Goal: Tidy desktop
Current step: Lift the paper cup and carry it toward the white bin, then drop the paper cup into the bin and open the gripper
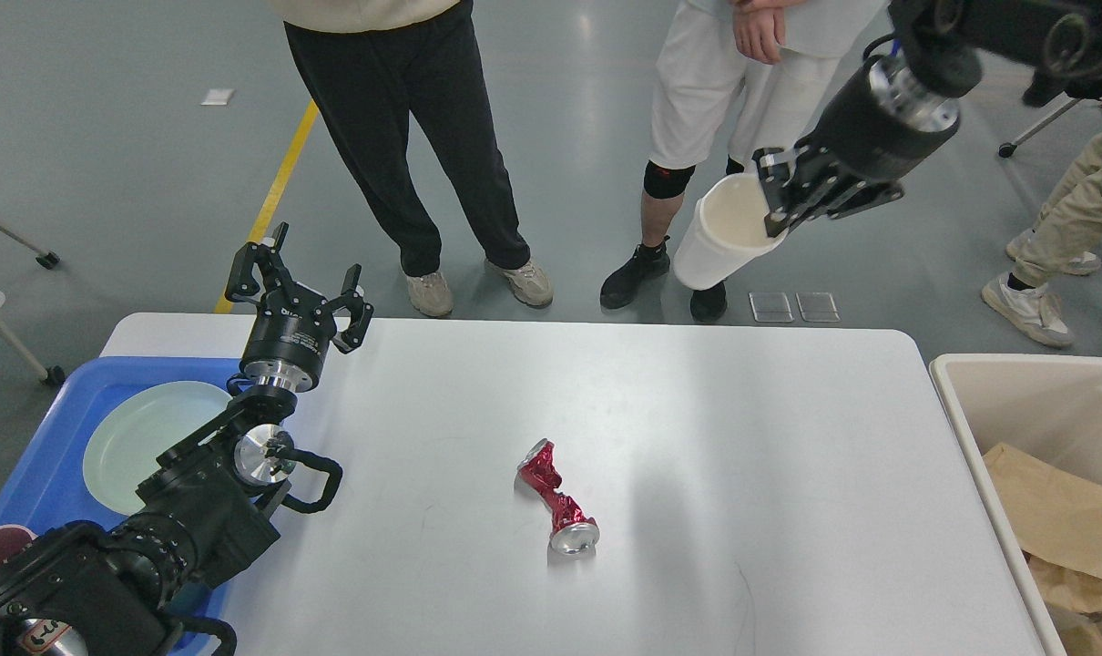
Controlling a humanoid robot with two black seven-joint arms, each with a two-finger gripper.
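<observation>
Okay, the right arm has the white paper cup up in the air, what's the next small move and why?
Probably swing the right gripper, shut on the white paper cup, right toward the beige rectangular bin: the cup hangs beyond the white desktop, and the bin already holds brown paper.

A glossy grey floor [105,173] reflects pale overhead light. A yellow line [273,196] runs across it. Right of the line stand two people, one in black trousers [414,137] and one in white shorts [715,100]. Farther right stands a wheeled leg [1034,129].
</observation>
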